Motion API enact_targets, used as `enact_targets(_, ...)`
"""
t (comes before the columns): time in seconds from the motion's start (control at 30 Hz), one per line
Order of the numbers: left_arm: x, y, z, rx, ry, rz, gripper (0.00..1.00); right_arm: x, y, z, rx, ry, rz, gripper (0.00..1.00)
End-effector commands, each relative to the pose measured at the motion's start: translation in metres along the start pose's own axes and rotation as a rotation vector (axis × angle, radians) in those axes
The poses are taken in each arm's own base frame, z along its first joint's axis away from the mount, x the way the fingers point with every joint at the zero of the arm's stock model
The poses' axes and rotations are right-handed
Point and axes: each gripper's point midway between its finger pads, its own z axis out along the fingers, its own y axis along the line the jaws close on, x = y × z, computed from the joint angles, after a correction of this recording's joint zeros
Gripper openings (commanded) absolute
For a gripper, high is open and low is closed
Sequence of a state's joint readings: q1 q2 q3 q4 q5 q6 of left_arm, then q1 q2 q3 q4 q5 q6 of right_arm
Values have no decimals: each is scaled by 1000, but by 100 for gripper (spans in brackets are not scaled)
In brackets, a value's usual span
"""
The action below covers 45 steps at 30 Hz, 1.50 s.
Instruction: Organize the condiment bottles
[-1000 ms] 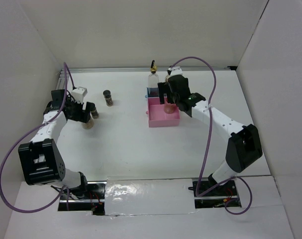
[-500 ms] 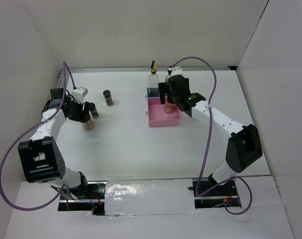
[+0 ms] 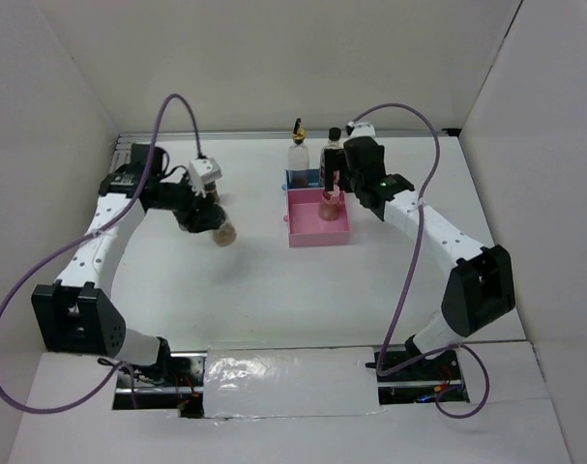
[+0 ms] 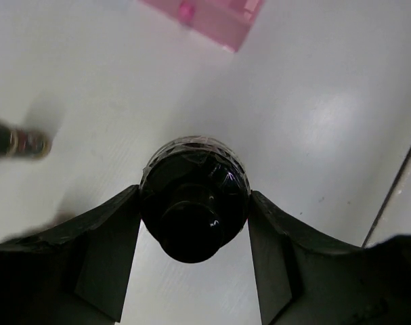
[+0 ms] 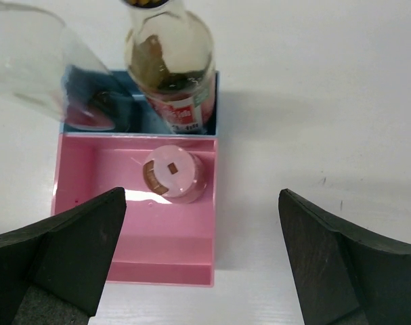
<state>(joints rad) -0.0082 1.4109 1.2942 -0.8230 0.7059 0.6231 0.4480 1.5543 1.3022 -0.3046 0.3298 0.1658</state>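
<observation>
Spice jar [image 3: 224,233], small, dark-lidded, with brown contents, is clamped between the fingers of the left gripper [image 3: 212,220]. In the last second the left arm has swung it away from the left wall and toward the pink shallow tray [image 3: 317,234], which lies ahead of that gripper, still well apart. Over the same interval the right gripper [image 5: 200,203] has drawn back from the tray. Its jaws stand wide with nothing between them, and the small pink-capped jar [image 5: 172,174] stands in the tray just ahead of them.

Judgement: one jar is delivered and the next is in transit.

Beyond the right gripper, the tall clear red-labelled bottle [image 5: 170,61] and the clear bottle with yellow-black pourer [image 3: 298,147] stand in the blue shallow tray [image 5: 145,116].

Limits of view:
- Both bottle tops are cropped at the right wrist.
- A second small jar [image 4: 15,141], left of the left gripper, is blurred.
- A third spice jar is partly hidden by the left gripper.
</observation>
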Motion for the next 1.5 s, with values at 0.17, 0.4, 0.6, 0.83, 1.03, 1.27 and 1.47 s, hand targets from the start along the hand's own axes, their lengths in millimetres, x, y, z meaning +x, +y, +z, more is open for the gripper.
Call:
enact_targets(0.17,-147,-43,68,194,-99,186,0,-28,-30,-26,60,-86,118,100)
enact_targets(0.4,-184,-60,133,175,-103,282,0,-11,-49,-36,113,-66,130,100)
enact_targets(0.6,-193,-37,171,82,-117,292,0,-7,-60,-44,136,-69,120,100)
enact_targets(0.83,-179,-26,200,55,-81,285,0,-4,-68,-50,154,-57,104,100)
enact_targets(1.03,-155,-19,221,54,-33,278,0,-2,-71,-53,150,-63,112,100)
enact_targets(1.27,-138,-19,241,60,-4,290,0,-1,-72,-52,148,-59,111,100)
enact_targets(1.47,-127,-13,250,45,16,297,0,0,-72,-53,143,-60,110,100)
